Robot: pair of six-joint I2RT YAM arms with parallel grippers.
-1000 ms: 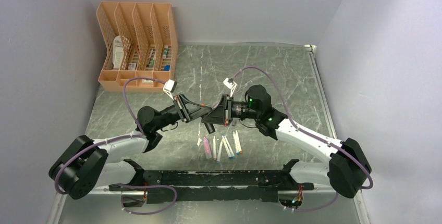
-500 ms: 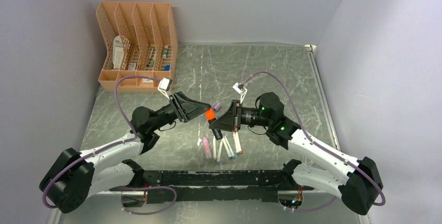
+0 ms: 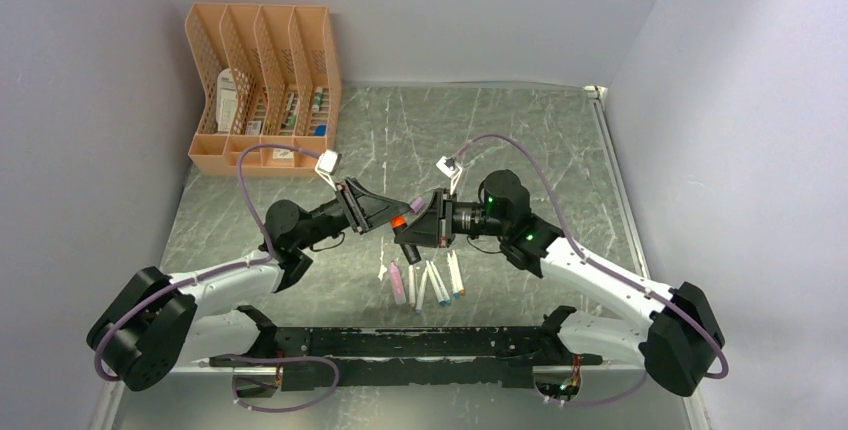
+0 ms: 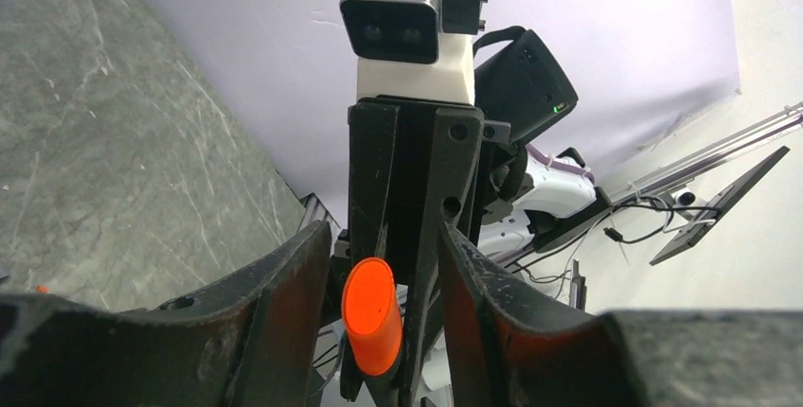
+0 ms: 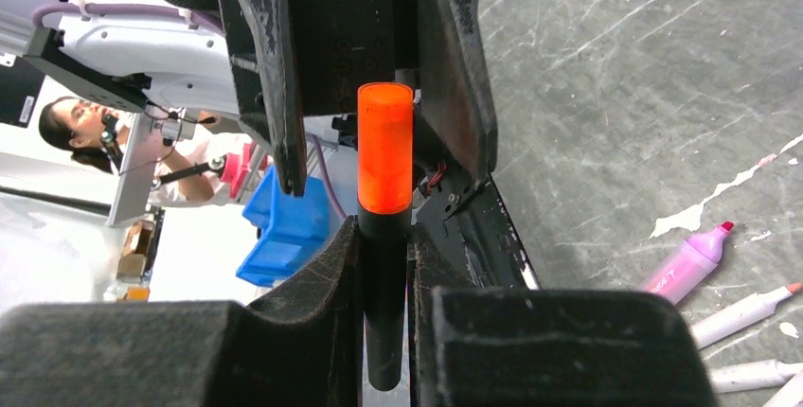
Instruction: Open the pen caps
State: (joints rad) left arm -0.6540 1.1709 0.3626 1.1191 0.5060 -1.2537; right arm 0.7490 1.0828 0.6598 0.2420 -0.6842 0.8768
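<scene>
Between the left gripper's point(image 4: 382, 246) spread fingers, the orange cap point(image 4: 371, 317) is sitting on a black barrel point(image 5: 383, 303), just beyond the right gripper's point(image 5: 383, 237) fingertips, which are clenching that barrel. Beneath both grippers, pens point(image 3: 430, 285) are lying on the table point(image 3: 500, 140).

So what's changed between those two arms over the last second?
Half a second ago the two grippers stood further apart, with the orange cap exposed between them. Now they have closed in again. The left gripper has its open fingers on either side of the cap, and the right gripper stays shut on the dark barrel. The cap is still on. The loose pens and the organiser have not moved.
</scene>
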